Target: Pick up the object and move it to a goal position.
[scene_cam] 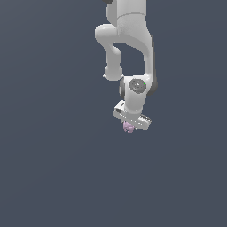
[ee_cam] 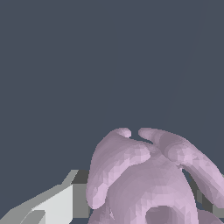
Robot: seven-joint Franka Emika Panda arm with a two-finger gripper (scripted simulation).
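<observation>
Wrist view, nearest first: object (ee_cam: 144, 183) fills the lower part of the frame, pale lilac-pink, lumpy, with rounded lobes and darker grooves between them. One white and grey finger (ee_cam: 57, 205) visible close beside it, with a dark inner pad face toward the object; a second dark edge glimpsed on the opposite side, partly hidden by a lobe. Appears pinched between the two fingers, so read as closed on the object, though actual contact patches hidden behind the lobes. Handling, judged only: small against the gripper, so probably light; faceted rendered surface suggests rigid, no visible squash at the fingers. Rounded, uneven lobes likely give poor flat seating, so risk of rolling or pivoting in the grip. Best hold judged to be across the thickest middle of the body, pads bearing on the broad lobes rather than on a thin projecting one or in a groove. Fragility not determinable. Exterior view, farther off: gripper (scene_cam: 131, 125) pointing downward at the end of the white arm (scene_cam: 128, 40), object (scene_cam: 128, 128) showing as a small lilac blob just under the hand, between the fingers. Beyond that, plain dark grey-blue background only; no desk edge, no goal marker discernible, so height above any surface cannot be told.
</observation>
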